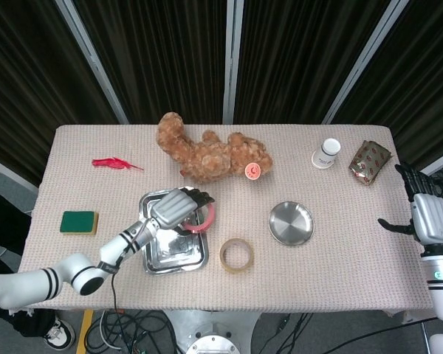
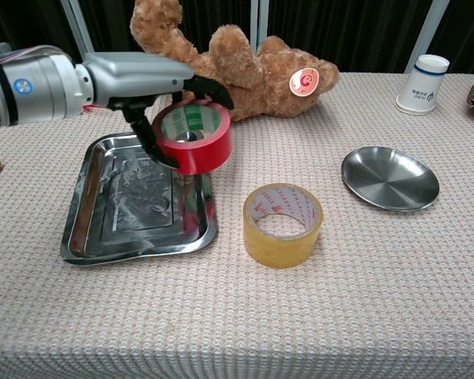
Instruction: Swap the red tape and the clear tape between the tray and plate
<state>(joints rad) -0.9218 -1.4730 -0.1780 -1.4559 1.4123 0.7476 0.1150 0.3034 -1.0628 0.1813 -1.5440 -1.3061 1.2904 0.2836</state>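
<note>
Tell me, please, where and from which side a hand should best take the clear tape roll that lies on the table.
The clear tape lies flat on the cloth with its hole facing up, between the tray and the plate. Probably best to come from above and pinch the wall, one finger in the hole and the thumb outside. Its sides stand free.

clear tape (image 2: pixel 283 224) on table between tray (image 2: pixel 103 237) and plate (image 2: pixel 390 178).

Open table (image 2: pixel 245 316) stretches between the tray (image 2: pixel 87 237) and the plate (image 2: pixel 390 178), but the clear tape (image 2: pixel 283 223) sits right in that lane. The teddy bear (image 2: pixel 237 71) crowds the far side behind it.
</note>
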